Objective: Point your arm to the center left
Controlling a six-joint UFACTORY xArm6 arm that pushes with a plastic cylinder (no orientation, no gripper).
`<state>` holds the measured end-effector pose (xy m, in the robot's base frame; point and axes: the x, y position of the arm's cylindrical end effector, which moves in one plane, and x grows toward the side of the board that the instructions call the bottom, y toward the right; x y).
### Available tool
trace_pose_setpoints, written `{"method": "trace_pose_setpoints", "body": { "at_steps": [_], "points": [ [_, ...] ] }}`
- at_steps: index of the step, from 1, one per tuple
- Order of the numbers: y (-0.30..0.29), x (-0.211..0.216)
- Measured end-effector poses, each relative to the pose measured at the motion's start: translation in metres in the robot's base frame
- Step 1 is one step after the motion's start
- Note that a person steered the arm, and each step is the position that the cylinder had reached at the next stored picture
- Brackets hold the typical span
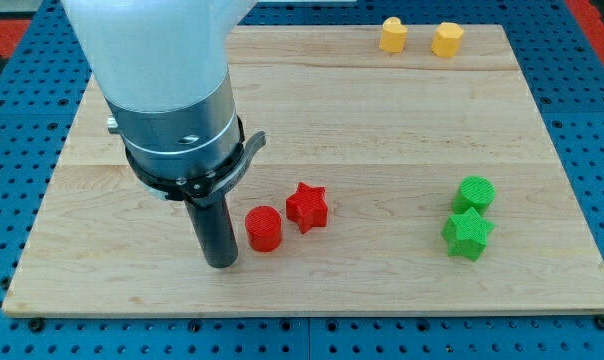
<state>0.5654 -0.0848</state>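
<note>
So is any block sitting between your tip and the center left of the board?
No. My tip is on the board's lower left; the nearest block, the red cylinder, lies to its right, away from that side.

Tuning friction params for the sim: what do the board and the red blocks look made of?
The pale wooden board looks like smooth light wood: visible grain and plank seams. The red cylinder block and red star block look like matte plastic, possibly 3D-printed, given faint ridging on their sides. My tip rests just to the view's left of the cylinder.
</note>
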Motion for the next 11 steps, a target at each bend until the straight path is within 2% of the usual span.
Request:
{"method": "trace_pose_setpoints", "body": {
  "at_steps": [7,10,11],
  "points": [
    [-0.006,-0.008],
    [-0.178,-0.105],
    [-0.190,-0.108]
  ]
}}
